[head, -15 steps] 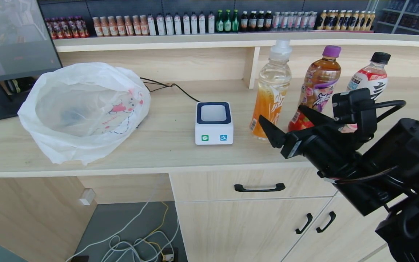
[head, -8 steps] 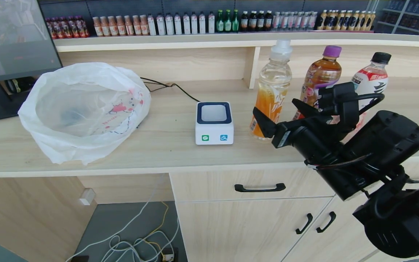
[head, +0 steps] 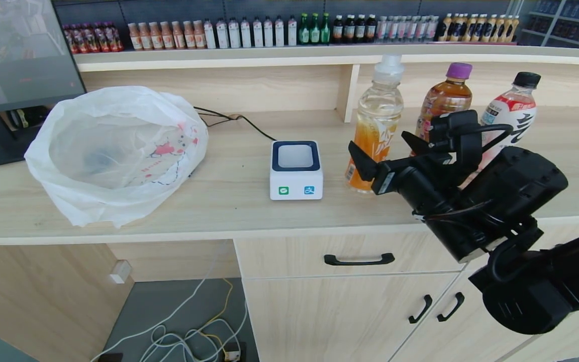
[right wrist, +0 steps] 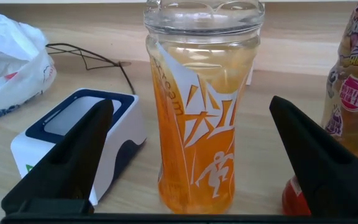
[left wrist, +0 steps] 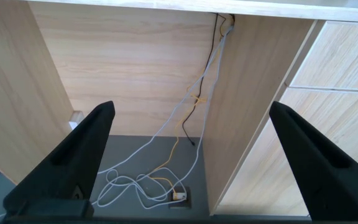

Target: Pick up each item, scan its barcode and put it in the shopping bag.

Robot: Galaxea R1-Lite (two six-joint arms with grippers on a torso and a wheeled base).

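Right gripper (head: 379, 142) hangs low over the counter, jaws wide, holding nothing. It points at the orange drink bottle (head: 376, 118). In the right wrist view the orange bottle (right wrist: 197, 124) stands upright, centred between the two fingers (right wrist: 73, 162), with a gap on both sides and no contact.

Three bottles stand in a row on the counter. At the orange bottle's 3 o'clock is the purple-capped tea bottle (head: 445, 95), and further along at 3 o'clock the black-capped bottle with a white and red label (head: 514, 103). The gripper body hides the lower parts of those two.

Barcode scanner (head: 296, 169), a white box with a dark-rimmed window on top, is at 9 o'clock of the orange bottle, near but apart. Its black cable (head: 234, 119) runs toward 11 o'clock. White plastic shopping bag (head: 118, 151) sits at 9 o'clock of the scanner, well apart, mouth open; contents unclear.

Left gripper (left wrist: 194, 165) is low, below the countertop, jaws wide and holding nothing. It faces a wooden cabinet recess with loose floor cables (left wrist: 160, 180).

A monitor (head: 18, 50) is at 11 o'clock of the bag. A shelf of drink bottles (head: 289, 30) runs along the back.
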